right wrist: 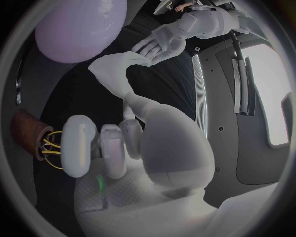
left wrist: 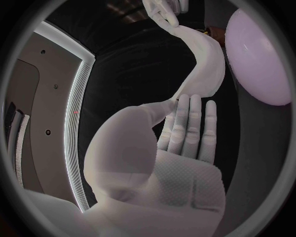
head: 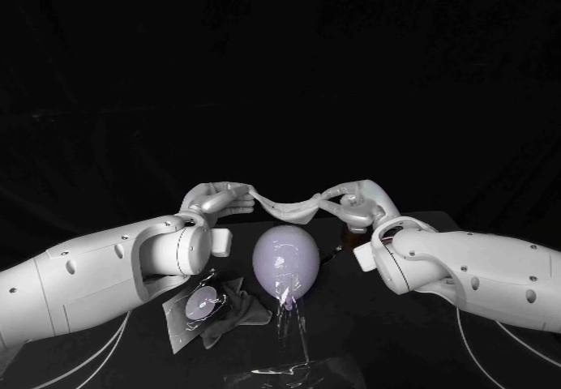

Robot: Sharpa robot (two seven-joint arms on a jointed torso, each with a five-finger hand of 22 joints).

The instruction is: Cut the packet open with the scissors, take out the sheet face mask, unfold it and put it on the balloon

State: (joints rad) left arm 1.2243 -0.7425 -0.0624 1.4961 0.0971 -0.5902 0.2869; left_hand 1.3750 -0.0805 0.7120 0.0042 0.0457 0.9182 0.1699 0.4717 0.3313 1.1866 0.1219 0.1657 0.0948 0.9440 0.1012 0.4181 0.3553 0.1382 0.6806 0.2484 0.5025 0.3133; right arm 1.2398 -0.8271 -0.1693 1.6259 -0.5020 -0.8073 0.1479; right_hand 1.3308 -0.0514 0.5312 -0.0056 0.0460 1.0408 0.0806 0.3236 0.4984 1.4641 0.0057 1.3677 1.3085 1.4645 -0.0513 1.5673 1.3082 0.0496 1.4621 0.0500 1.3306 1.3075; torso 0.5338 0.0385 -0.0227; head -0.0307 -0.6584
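The white sheet mask [head: 286, 207] hangs stretched in the air between my two hands, sagging in the middle just behind the top of the pale lilac balloon [head: 284, 263]. My left hand [head: 216, 198] pinches its left end and my right hand [head: 357, 201] pinches its right end. In the left wrist view the mask [left wrist: 206, 64] runs from my left hand [left wrist: 185, 128] to my right hand [left wrist: 163, 12], beside the balloon [left wrist: 259, 59]. In the right wrist view the mask [right wrist: 123, 69] stretches from my right hand [right wrist: 105, 148] toward my left hand [right wrist: 163, 42], below the balloon [right wrist: 80, 29].
The cut packet [head: 199, 308] lies on the black table [head: 386, 340] left of the balloon. Clear film [head: 286, 369] trails from the balloon's base toward the front edge. A brown object with yellow loops [right wrist: 34, 136] stands under my right hand.
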